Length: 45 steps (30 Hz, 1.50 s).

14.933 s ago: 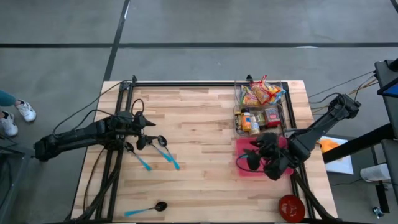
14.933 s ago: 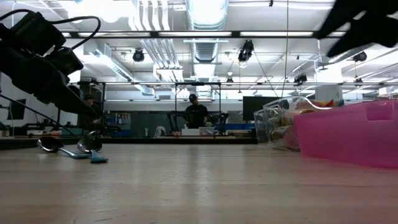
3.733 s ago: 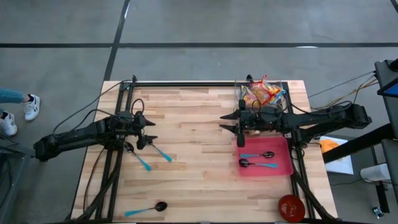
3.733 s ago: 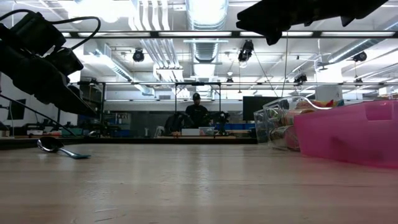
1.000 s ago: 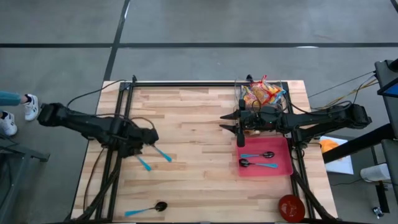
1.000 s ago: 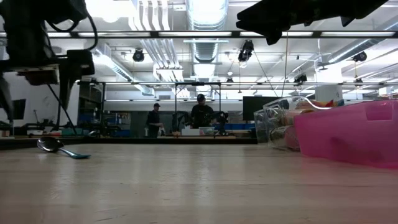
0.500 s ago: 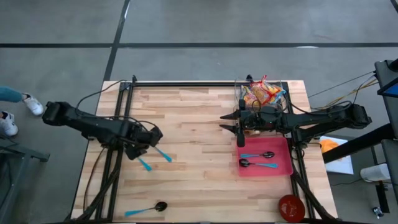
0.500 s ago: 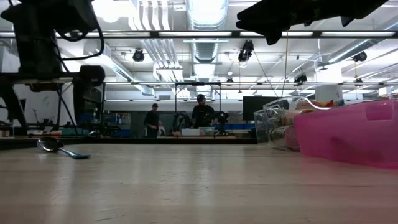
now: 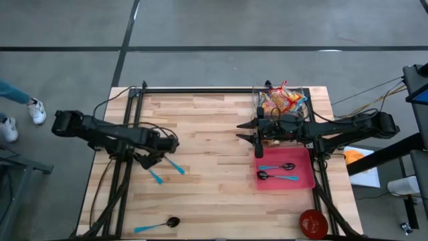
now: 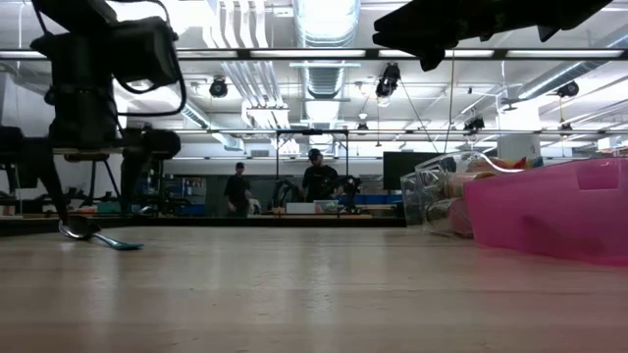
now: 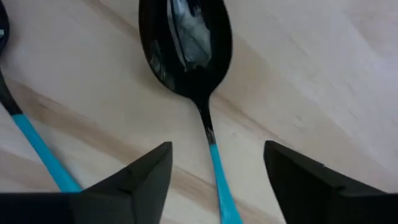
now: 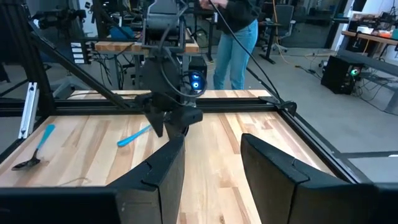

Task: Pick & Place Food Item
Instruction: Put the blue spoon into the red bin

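Note:
Two black spoons with blue handles lie flat on the wooden table at its left. My left gripper (image 9: 160,152) points down over one spoon (image 11: 186,50) and stands open. Its fingers are on either side of that spoon's blue handle (image 11: 219,180) without touching it. The other spoon's handle (image 11: 37,146) lies beside them. In the low view the left gripper (image 10: 88,206) hangs just above the spoon's bowl (image 10: 78,230). My right gripper (image 9: 246,134) waits open and level above the table's right half, with nothing between its fingers (image 12: 211,162).
A pink tray (image 9: 304,181) at the right holds two more spoons. Behind it stands a clear bin (image 9: 281,110) of food packets. A red bowl (image 9: 313,223) sits at the near right corner, and a third loose spoon (image 9: 157,225) lies near the front edge. People stand beyond the table's far side.
My left gripper has come down toward the table and shifted a little toward the front. It now stands over the spoon that lies there. The spoons have not moved.

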Tool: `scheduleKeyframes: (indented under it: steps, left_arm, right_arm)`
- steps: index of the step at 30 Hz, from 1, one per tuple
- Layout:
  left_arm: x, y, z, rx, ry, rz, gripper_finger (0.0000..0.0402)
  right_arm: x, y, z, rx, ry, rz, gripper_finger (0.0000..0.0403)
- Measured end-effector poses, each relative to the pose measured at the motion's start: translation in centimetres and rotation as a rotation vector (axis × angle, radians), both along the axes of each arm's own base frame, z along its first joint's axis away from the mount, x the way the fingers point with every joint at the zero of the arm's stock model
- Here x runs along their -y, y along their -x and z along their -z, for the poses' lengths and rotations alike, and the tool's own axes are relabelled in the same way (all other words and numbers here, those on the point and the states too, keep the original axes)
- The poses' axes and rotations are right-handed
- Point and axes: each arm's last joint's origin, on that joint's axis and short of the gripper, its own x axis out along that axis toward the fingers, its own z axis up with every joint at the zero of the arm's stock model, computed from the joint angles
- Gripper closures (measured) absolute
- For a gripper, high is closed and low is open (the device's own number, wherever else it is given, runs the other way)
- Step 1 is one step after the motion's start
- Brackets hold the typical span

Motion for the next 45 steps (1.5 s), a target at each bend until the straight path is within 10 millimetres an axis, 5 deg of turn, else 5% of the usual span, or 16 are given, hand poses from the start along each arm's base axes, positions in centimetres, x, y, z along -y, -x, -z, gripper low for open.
scheduleKeyframes:
  steps: [17,32,45]
  left_arm:
    - [-0.3,-0.8,2.4,-0.112,0.007,0.039,0.0269]
    - [-0.4,-1.2,2.4,-0.091,-0.027,0.047,0.0388]
    - [-0.4,-1.4,2.4,-0.071,-0.039,0.083,0.039]
  right_arm:
    - [0.0,0.0,0.0,0.0,0.0,-0.001,0.0247]
    - [0.0,0.0,0.0,0.0,0.0,0.0,0.0247]
    - [0.0,0.0,0.0,0.001,-0.003,0.0,0.0247]
